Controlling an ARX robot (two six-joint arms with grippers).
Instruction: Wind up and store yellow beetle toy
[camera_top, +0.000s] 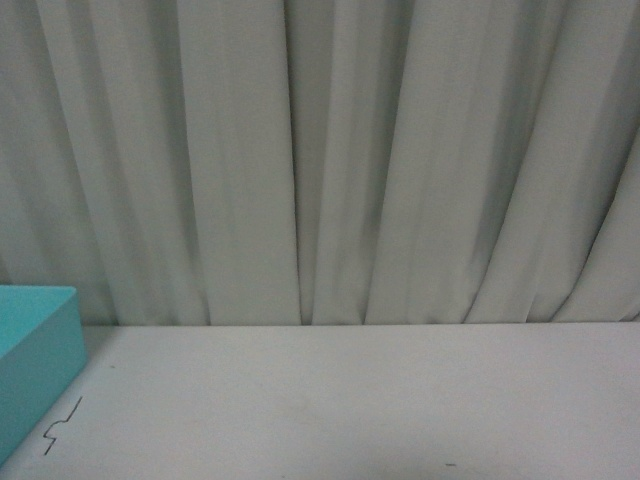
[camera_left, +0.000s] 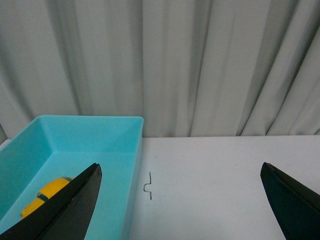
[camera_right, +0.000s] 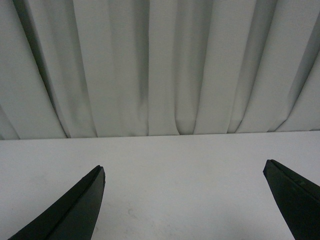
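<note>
In the left wrist view the yellow beetle toy (camera_left: 50, 194) lies inside a turquoise bin (camera_left: 100, 145), partly hidden behind one black finger. My left gripper (camera_left: 181, 172) is open over the white table, its fingers wide apart, with nothing between them; the bin stands beside it. My right gripper (camera_right: 184, 172) is open too, above bare white table, holding nothing. The front view shows neither arm and only a corner of the turquoise bin (camera_top: 35, 350) at the left edge.
A small bent wire or mark (camera_left: 148, 186) lies on the white table (camera_left: 215, 170) just beside the bin, also seen as the bent mark (camera_top: 62, 428) in the front view. Grey-white curtains (camera_top: 320, 150) close off the table's far edge.
</note>
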